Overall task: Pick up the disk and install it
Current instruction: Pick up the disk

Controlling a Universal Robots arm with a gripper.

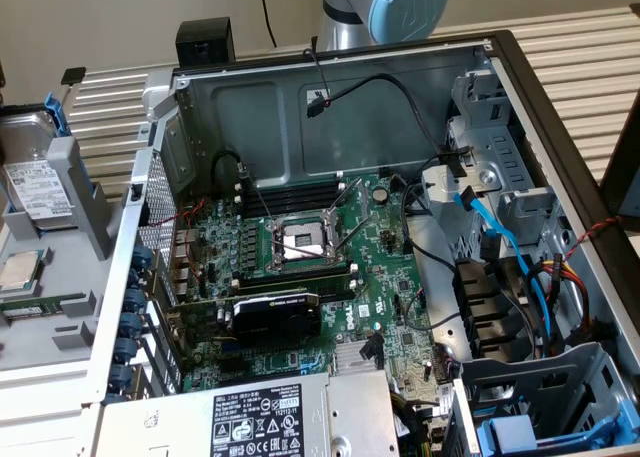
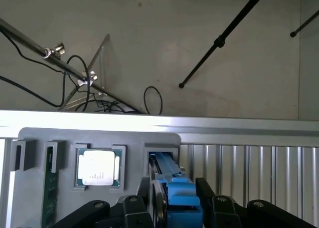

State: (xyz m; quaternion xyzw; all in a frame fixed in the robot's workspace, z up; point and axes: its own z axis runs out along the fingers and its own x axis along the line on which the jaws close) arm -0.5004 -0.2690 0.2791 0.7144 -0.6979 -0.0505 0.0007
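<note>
The disk (image 2: pixel 174 198) stands on edge in a slot of the grey holder (image 2: pixel 65 138), its blue carrier frame facing the wrist camera. My gripper (image 2: pixel 173 184) straddles it, with one black finger (image 2: pixel 144 195) against the silver side and the other pressed on the blue frame. The jaws look shut on the disk, which still sits in its slot. In the exterior view the disk (image 1: pixel 35 182), silver with a white label, leans in the holder (image 1: pixel 75 162) at the left, outside the open computer case (image 1: pixel 330 107). The arm (image 1: pixel 385 7) rises behind the case.
A square CPU chip (image 2: pixel 98 168) and a green memory stick (image 2: pixel 48 188) sit in the holder beside the disk. Inside the case are the motherboard (image 1: pixel 300 247), cables, and a drive bay at the right with another blue-carrier drive (image 1: pixel 520 432). Ribbed metal table (image 2: pixel 249 178).
</note>
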